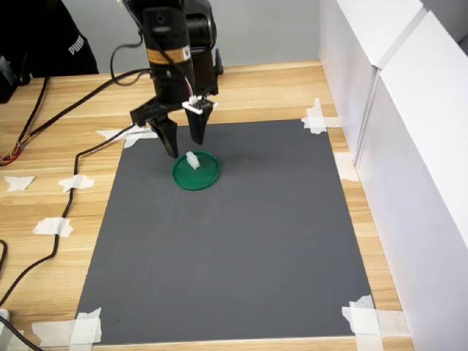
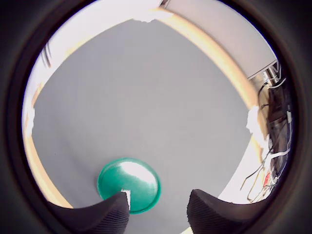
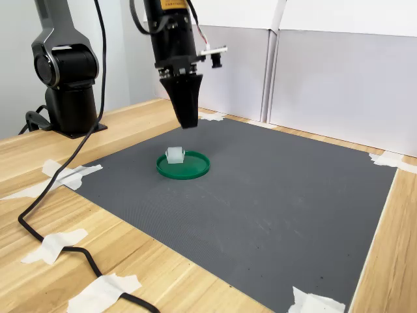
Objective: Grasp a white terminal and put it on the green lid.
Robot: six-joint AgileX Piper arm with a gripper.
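One white terminal (image 1: 193, 159) sits on the green lid (image 1: 207, 176), toward the lid's upper-left part in the first exterior view; in the second exterior view it rests on the left portion of the disc, left of the frame's centre. The lid lies on the dark grey mat (image 1: 248, 248) in the upper-left area of that mat, and the mat is taped at its corners to the wooden table (image 1: 44, 205).

The gripper (image 1: 184, 146) hangs just above the lid with its jaws spread wide and nothing between them. Its two dark fingers (image 1: 169, 139) point down and are clear of the terminal. In the wrist view the lid appears low in the picture, with a sliver of white at the edge of one finger pad, which I take to be the terminal.

By my reading, the placing step is done: the terminal rests on the lid and is released. What remains is the retreat. The next move calls for a straight lift upward, keeping the fingers clear so they do not clip the small block or nudge the lid.
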